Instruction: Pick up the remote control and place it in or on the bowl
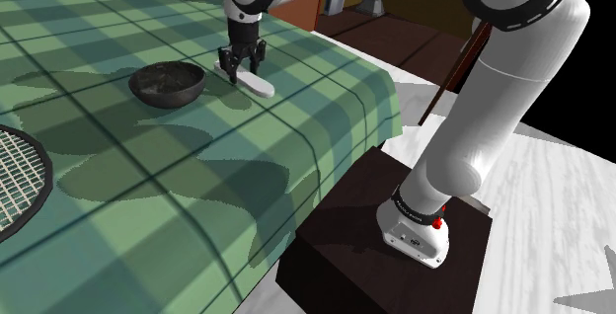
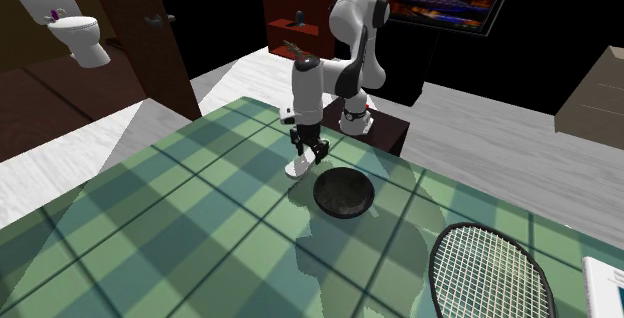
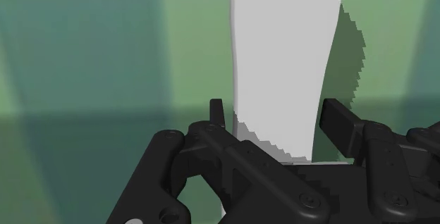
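The gripper (image 1: 244,67) sits low over the white remote (image 1: 260,84), just beside the bowl (image 1: 173,95). Its fingers (image 3: 340,122) stand apart, one on each long side, not squeezing.

Cropped by the wrist view's edge: far end of the remote control (image 3: 282,53); near end buried behind the gripper (image 3: 276,111). Cropped at the shoulder view's left: racket (image 1: 18,179). Clipped beyond naming, second exterior view's lower right: pale flat thing (image 2: 606,284).

White remote (image 1: 259,85), dark bowl (image 1: 167,83), green plaid tablecloth (image 1: 128,213).
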Motion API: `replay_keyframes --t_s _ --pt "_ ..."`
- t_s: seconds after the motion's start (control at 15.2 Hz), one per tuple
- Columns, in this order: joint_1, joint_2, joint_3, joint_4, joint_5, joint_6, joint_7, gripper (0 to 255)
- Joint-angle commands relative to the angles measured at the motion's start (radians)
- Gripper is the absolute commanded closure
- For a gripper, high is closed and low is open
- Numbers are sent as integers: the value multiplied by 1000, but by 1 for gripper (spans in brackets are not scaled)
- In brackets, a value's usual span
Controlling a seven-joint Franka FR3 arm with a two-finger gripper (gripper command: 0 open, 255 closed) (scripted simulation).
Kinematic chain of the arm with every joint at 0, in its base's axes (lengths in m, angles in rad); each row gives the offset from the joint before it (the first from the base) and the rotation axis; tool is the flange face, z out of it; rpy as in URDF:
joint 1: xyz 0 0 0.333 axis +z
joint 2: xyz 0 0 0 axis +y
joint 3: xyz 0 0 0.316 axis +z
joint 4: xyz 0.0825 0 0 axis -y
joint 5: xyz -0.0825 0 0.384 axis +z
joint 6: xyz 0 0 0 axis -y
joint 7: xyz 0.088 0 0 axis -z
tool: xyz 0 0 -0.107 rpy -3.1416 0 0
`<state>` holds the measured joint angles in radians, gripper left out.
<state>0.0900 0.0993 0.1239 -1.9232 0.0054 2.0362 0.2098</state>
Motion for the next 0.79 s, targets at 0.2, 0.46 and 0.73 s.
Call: replay_keyframes --t_s 0.2,0.46,0.73 --pt "0 -15 1 49 2 -64 0 255" --pt "0 -25 1 91 3 -116 0 255" --pt "0 -32 1 137 4 -168 0 255"
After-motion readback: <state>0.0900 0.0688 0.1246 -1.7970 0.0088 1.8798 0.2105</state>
